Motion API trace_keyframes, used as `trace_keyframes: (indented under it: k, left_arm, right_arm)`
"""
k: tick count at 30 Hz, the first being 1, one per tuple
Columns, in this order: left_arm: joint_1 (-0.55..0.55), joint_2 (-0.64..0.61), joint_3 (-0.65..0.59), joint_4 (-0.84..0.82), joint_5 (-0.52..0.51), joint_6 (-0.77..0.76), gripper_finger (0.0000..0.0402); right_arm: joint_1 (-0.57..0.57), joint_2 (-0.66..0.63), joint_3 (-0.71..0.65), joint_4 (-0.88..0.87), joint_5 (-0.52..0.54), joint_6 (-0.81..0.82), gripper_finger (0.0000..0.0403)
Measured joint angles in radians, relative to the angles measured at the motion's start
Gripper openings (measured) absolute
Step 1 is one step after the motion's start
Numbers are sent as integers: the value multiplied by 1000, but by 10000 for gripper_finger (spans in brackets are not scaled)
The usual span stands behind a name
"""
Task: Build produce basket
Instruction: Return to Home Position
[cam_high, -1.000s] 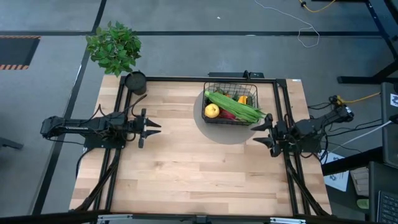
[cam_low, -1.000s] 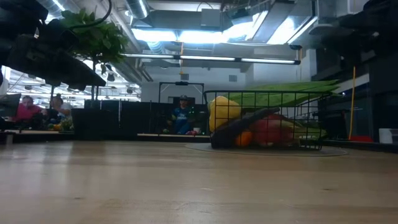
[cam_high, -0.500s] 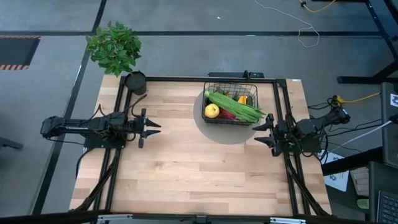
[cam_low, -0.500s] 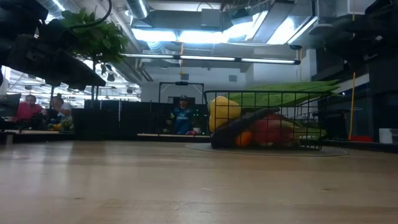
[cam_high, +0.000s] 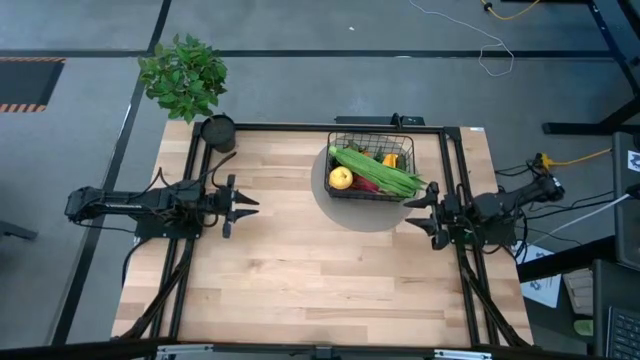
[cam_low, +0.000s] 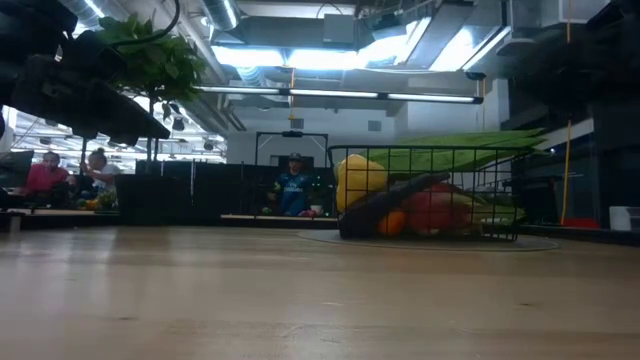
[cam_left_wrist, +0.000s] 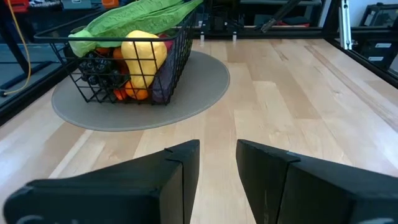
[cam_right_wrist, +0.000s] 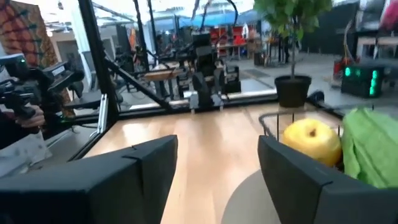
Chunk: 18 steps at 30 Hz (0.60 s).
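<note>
Homing, with the filled basket (cam_high: 345, 138) at 12 o'clock; holding left gripper (cam_high: 243, 208) at 9 and right gripper (cam_high: 418, 213) at 3, both spread and empty; parking next.

You can make out produce (cam_high: 364, 185) under long green leaf (cam_high: 380, 172); basket (cam_right_wrist: 273, 132) cut off in right wrist view.

Left gripper (cam_high: 250, 207) and right gripper (cam_high: 411, 214) face each other, fingers parted.

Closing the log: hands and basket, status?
Left hand open, table's left. Right hand open, beside wire basket. Basket loaded, leaf lettuce on top. Nothing obstructing.
</note>
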Motion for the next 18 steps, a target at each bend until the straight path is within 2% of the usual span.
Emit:
trace_keyframes:
  k: [4, 12, 18]
  left_arm:
    - [0, 0, 0, 0, 0, -1, 98]
    - [0, 0, 0, 0, 0, 36, 98]
    - [0, 0, 0, 0, -1, 54, 98]
  right_arm:
    - [-48, 0, -14, 39, -60, -56, 220]
    - [-190, 0, -14, 40, -76, -70, 220]
    - [-318, 0, -14, 9, -314, -25, 220]
